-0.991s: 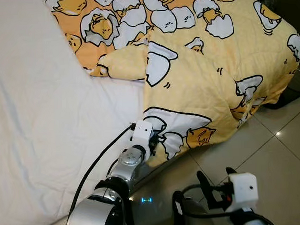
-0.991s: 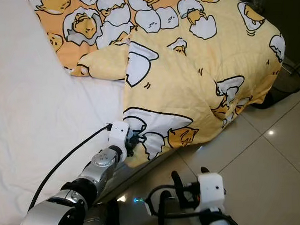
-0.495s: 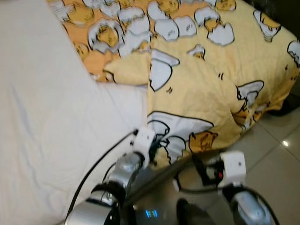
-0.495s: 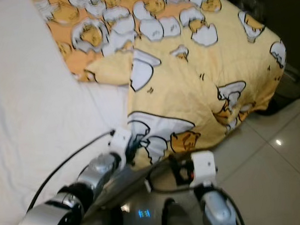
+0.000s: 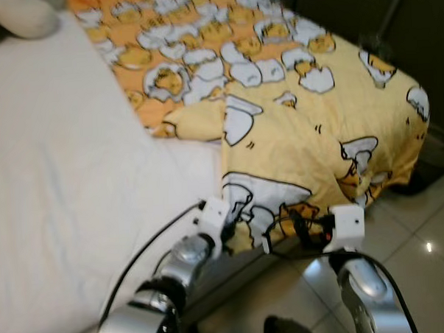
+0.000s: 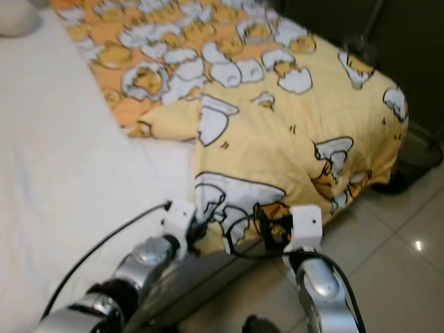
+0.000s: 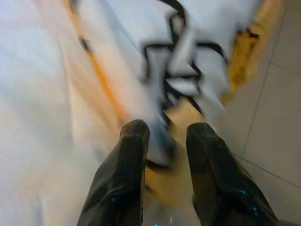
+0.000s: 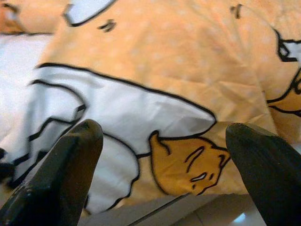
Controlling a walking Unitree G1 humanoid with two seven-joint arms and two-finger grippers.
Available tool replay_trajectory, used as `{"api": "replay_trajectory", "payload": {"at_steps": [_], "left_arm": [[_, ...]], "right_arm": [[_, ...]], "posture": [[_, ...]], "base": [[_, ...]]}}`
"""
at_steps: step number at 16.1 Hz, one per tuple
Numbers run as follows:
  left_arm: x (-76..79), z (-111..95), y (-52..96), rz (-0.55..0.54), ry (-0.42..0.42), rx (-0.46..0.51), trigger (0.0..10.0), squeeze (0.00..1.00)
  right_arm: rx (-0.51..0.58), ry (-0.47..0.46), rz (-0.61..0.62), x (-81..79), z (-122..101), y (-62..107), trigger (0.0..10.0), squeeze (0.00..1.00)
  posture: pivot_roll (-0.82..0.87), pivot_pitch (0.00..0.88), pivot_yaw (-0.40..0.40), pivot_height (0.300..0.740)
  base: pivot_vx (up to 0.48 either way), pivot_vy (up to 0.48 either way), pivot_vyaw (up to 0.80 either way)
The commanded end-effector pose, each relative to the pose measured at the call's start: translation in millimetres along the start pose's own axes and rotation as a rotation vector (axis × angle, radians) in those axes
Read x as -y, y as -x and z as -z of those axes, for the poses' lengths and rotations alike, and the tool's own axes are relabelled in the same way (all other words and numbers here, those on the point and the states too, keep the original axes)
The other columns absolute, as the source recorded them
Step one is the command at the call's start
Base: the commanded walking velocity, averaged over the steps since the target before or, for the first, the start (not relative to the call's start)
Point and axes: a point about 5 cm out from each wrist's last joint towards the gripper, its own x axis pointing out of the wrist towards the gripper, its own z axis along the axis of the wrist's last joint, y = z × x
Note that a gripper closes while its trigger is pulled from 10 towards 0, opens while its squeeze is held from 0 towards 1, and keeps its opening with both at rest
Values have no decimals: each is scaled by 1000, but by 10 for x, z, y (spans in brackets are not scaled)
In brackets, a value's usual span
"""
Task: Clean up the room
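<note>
Bedroom scene, head views blurred; bed (image 5: pixel 53 181) with a white sheet takes up the robot's left and centre; a yellow blanket (image 5: pixel 308 111) printed with white eggshell and orange yolk cartoons covers the far and right part of the bed and hangs over its near right corner toward the glossy tiled floor (image 5: pixel 425 261); the blanket edge is folded back on itself, leaving a creased flap near the middle of the bed; a pale pillow (image 5: pixel 24 14) sits at the far left corner of the mattress; a dark round object (image 6: pixel 419 152) stands on the floor just beyond the draped corner (too dim to identify); left pincer (image 7: pixel 165 136) is at the blanket's hanging lower edge by the side of the bed, its two black fingers (image 7: pixel 126 169) apart with the printed fabric beyond the tips, not gripping the blanket (wrist view smeared); right pincer (image 8: pixel 164 136) is raised to the same draped corner, just right of the left one, fingers (image 8: pixel 66 174) spread wide apart with blanket print in front of them, nothing held between; a black cable (image 5: pixel 148 247) runs along the left forearm over the sheet.
</note>
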Motion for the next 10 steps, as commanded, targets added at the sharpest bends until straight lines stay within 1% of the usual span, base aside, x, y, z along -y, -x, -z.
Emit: {"api": "replay_trajectory", "payload": {"at_steps": [1,2,4,6,7,8,9,10], "left_arm": [[109,122,12,31,-16,-38,10000,0],[152,126,6,39,-20,-38,10000,0],[215,122,-6,44,-1,-33,10000,0],[249,77,-23,32,5,-9,10000,0],[222,-1,-36,16,25,25,10000,0],[170,-83,-44,-10,50,63,10000,0],[86,-220,-32,-29,102,159,10000,0],[-11,-383,14,-37,169,292,10000,0]], "right_arm": [[-13,-1,-8,4,53,18,10000,0],[-15,3,-11,13,59,24,10000,0],[-25,14,-19,29,78,42,10000,0],[-25,22,-23,50,90,65,10000,0],[-17,26,-17,56,78,69,10000,0],[1,23,-3,64,50,75,10000,0],[20,22,14,73,25,99,10000,0],[50,24,47,101,-8,142,10000,0]], "posture": [[-65,18,10,740],[-68,19,3,740],[-70,21,-8,740],[-70,26,-14,740],[-70,34,-13,740],[-69,36,-11,740],[-64,42,-8,740],[-63,44,-9,740]], "base": [[-480,0,0],[-480,0,0],[-480,0,0],[0,0,0],[0,0,0],[0,0,0],[0,0,0],[326,0,0]]}}
